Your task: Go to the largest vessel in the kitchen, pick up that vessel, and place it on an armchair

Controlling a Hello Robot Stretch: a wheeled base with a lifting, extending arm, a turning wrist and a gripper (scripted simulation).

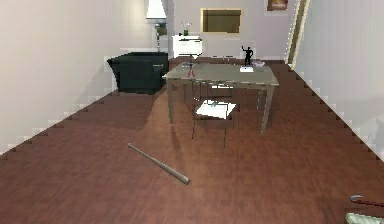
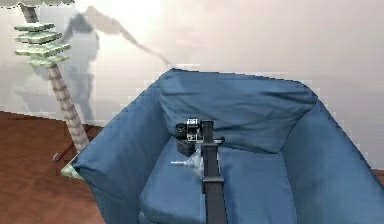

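Armchair (image 2: 250, 110) in blue upholstery, the place where the task's vessel is to end up, stands against a pale wall in the arm side view. In the forward view, across a dark wood floor, a grey tabletop (image 1: 215, 76) stands with a chair (image 1: 215, 108) tucked under it and a dark green bin (image 1: 140, 72) beyond its left end. The robot's arm (image 2: 212, 185) reaches out over the armchair's seat cushion with the jaws at its far end; their state cannot be told, nor whether they hold anything. A bat (image 1: 158, 163) lies on the floor in front of the tabletop. Smallest of all, a pale, glassy shape (image 2: 184, 162) shows just beside the jaws with the cushion behind it. It is likely the vessel, though too faint to name. If it is glass, expect it to be light, stiff, slick and breakable, best taken around its wall at mid-height, and liable to tip on the soft cushion.
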